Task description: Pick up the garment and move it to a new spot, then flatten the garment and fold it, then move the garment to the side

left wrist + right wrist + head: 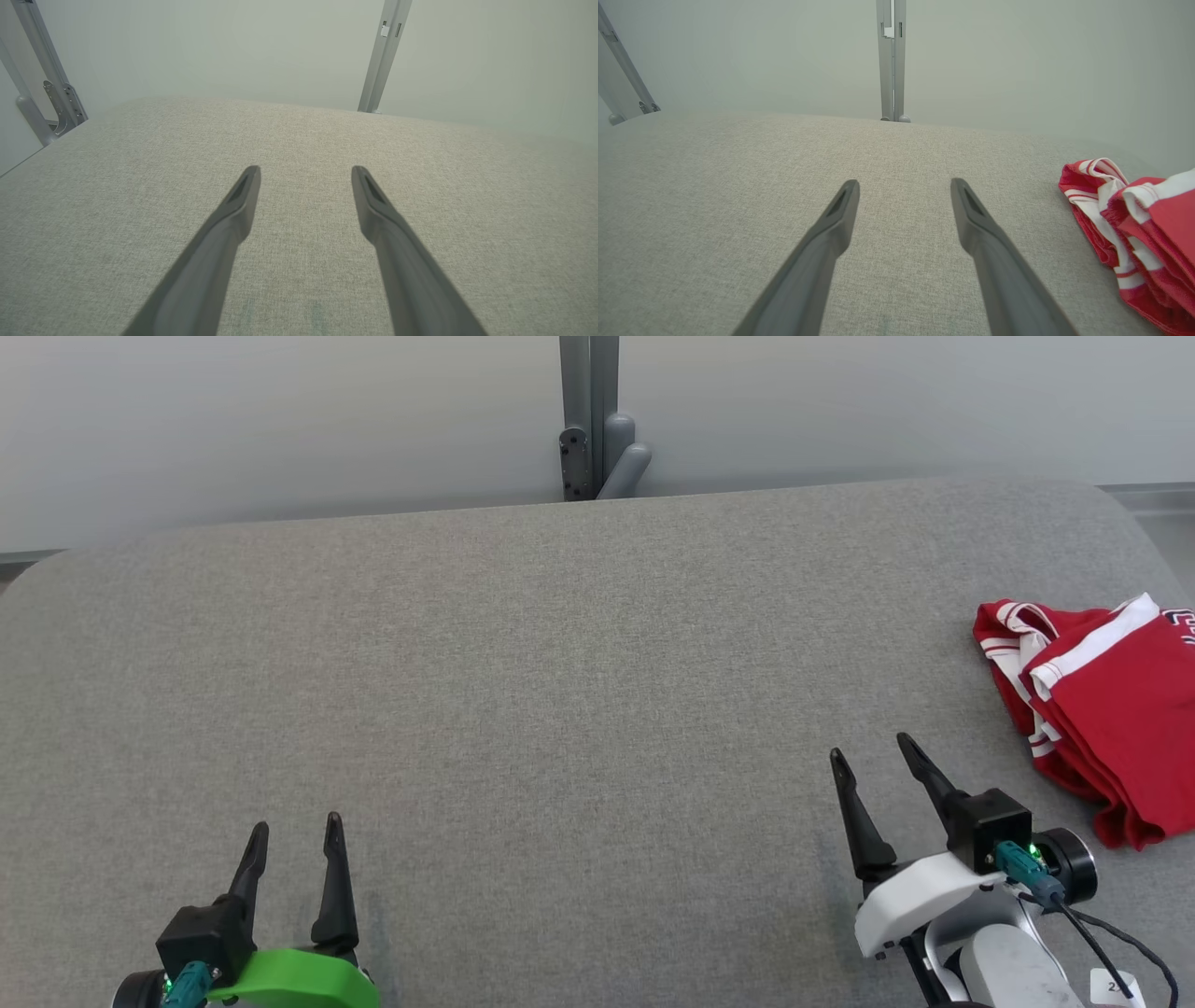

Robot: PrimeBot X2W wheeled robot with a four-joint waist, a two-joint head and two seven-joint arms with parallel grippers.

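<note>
Where the grey padded surface (560, 663) reaches its right edge, about midway between far and near edges, lies the red garment (1111, 709) with white stripes. It is doubled over in several loose layers and partly cut off by the side of the head view. Its visible long axis runs from far to near, slanting a little toward the near right corner. The striped, bunched end points toward the far edge and the surface's middle, and the plain red end toward the near edge. How far it reaches rightward cannot be told.

Such a bundle fits two stages alike: a rumpled heap waiting to be lifted to a new spot, or a roughly folded piece already put to the side. The layers are stacked but their edges are not squared, which settles neither. If a lift is due, I judge it would fall to the right jaws, close to the bundle's left side, and would need a pinch through soft layers. If the job is over, nothing more is called for.

Right jaws and left jaws both stand spread wide, holding nothing, low by the near edge, the left jaws well apart from the garment
</note>
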